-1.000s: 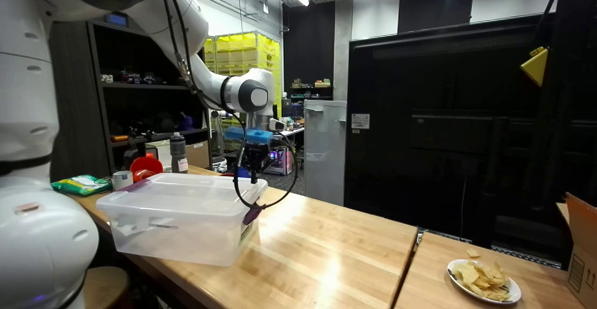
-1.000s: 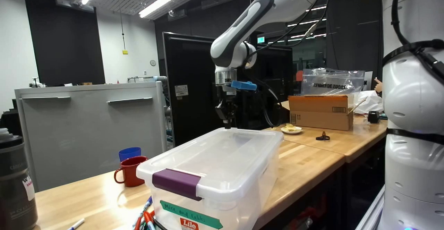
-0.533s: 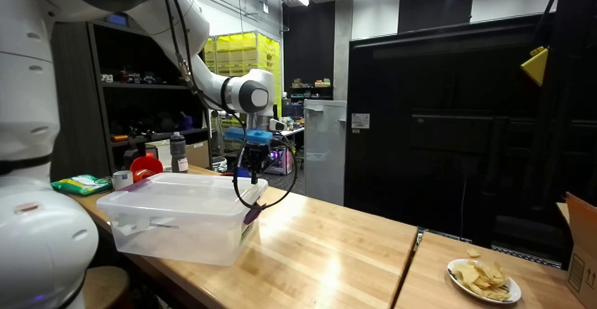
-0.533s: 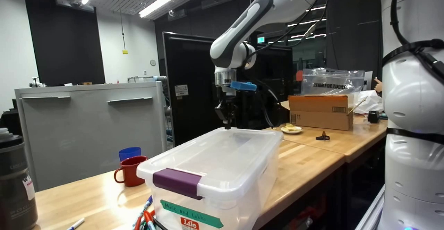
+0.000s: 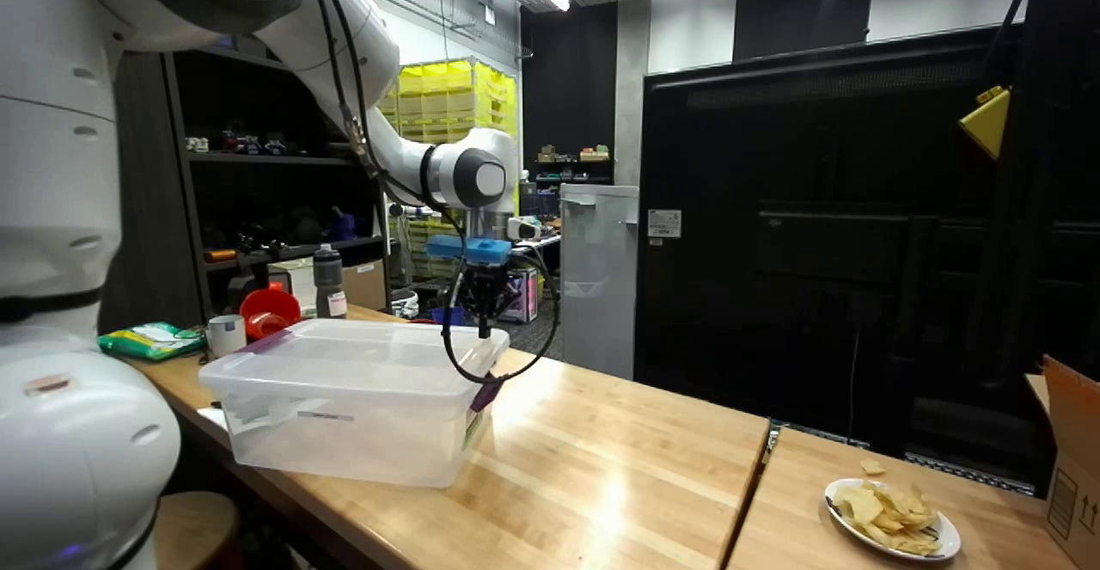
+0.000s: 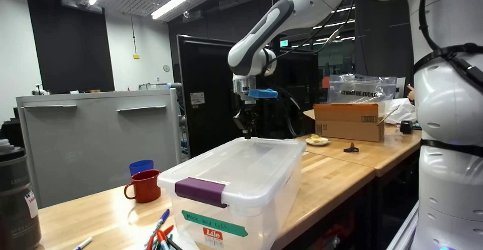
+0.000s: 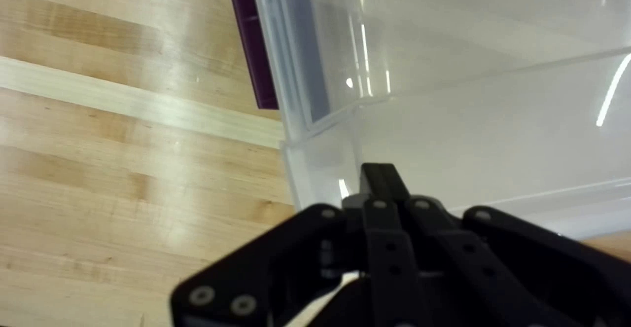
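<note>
The end effector (image 7: pixel 379 169) is found closed, jaws together, nothing gripped. It is positioned at a corner of the lid (image 7: pixel 493 134) of a clear storage bin (image 6: pixel 245 174), which is set on the wooden counter (image 5: pixel 601 432); contact cannot be confirmed. A purple latch (image 7: pixel 254 46) is noted on the bin's end. In an exterior view, a red mug (image 6: pixel 147 186) is observed near the bin. Farther off, a plate (image 5: pixel 949 537) of chips (image 5: pixel 889 514) and a cardboard box (image 6: pixel 347 121) are seen.
</note>
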### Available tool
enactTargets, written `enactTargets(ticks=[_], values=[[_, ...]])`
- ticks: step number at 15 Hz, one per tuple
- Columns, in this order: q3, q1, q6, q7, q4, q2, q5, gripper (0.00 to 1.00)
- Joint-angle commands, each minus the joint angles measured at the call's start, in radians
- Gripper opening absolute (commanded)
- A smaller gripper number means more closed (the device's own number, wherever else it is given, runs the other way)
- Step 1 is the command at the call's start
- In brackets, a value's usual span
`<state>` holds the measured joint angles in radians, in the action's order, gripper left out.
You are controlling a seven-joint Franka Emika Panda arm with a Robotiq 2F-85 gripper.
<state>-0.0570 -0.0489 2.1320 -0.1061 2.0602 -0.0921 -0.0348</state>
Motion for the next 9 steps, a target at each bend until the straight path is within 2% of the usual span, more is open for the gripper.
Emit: enactTargets(ticks=[1, 9], values=[[0.018, 0.010, -0.016, 0.048, -0.061, -0.048, 0.038, 0.00], [0.050, 0.027, -0.035, 0.093, -0.147, -0.088, 0.075, 0.00]])
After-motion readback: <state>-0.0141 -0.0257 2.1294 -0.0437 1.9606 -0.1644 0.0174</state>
